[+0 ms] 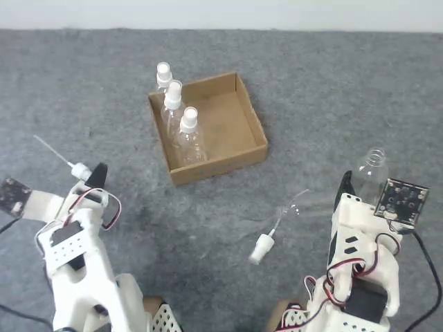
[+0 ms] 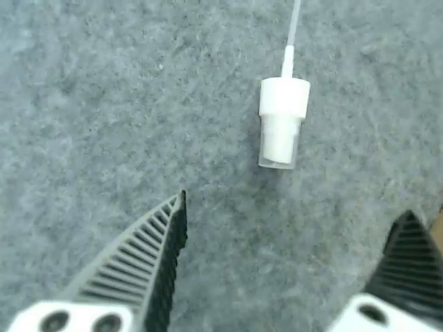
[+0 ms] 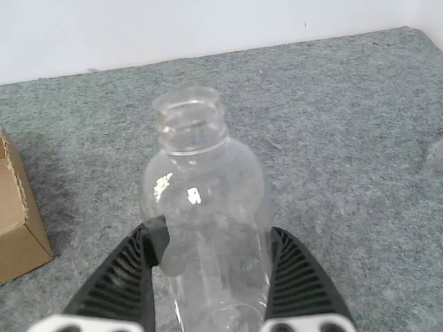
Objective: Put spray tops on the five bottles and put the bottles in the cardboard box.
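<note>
— Where is the spray top (image 2: 282, 121) lying from the left gripper (image 2: 294, 207)?

— It is lying flat on the grey carpet (image 1: 332, 90), just ahead of the fingers (image 2: 156, 263), which are standing wide apart and holding nothing. Its long axis is pointing away from the gripper. The capped head is facing the gripper and the thin tube is running off on the far side.

— And the bottle?

— The right gripper (image 3: 214, 232) is clamping the uncapped clear bottle (image 3: 208, 173) around its body. The bottle is standing upright with its neck open upward, well apart from that spray top.

— Which arm is nearer?

— The left one, clearly. I am judging that the coming move is asking for a short advance, with the fingers closing across the head and not along the tube. A second spray top (image 1: 263, 247) is lying between the arms, nearer the right one. The cardboard box (image 1: 221, 162) is already holding capped bottles (image 1: 189, 131).
</note>
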Available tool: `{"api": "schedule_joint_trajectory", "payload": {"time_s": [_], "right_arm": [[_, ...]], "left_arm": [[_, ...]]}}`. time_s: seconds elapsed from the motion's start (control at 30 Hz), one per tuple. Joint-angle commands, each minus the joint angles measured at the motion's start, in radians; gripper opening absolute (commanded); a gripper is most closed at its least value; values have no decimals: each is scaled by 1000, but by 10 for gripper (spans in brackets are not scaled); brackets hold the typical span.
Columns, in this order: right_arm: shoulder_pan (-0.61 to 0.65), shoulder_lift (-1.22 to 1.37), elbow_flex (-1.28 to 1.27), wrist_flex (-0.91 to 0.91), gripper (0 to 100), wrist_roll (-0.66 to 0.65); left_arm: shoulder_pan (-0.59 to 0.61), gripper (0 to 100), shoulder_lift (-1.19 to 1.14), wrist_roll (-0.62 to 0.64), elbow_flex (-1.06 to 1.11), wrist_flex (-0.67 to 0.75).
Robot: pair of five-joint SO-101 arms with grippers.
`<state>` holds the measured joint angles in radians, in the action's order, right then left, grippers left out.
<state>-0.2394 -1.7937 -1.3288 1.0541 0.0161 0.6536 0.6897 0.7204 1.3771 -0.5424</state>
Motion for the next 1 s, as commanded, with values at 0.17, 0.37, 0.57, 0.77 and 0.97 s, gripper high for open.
{"api": "schedule_joint_trajectory", "payload": {"time_s": [0.17, 0.37, 0.57, 0.77, 0.97], "right_arm": [[8, -15, 9, -31, 6, -2], [8, -15, 9, -31, 6, -2], [8, -15, 9, -31, 6, -2], [8, -15, 9, -31, 6, -2], [8, -15, 9, -31, 6, -2]], "left_arm": [[-6, 423, 35, 12, -65, -9], [-6, 423, 37, -35, -79, -11], [0, 423, 37, -38, -199, -158], [44, 423, 37, -91, -453, -499], [94, 423, 29, -315, -633, -664]]}}
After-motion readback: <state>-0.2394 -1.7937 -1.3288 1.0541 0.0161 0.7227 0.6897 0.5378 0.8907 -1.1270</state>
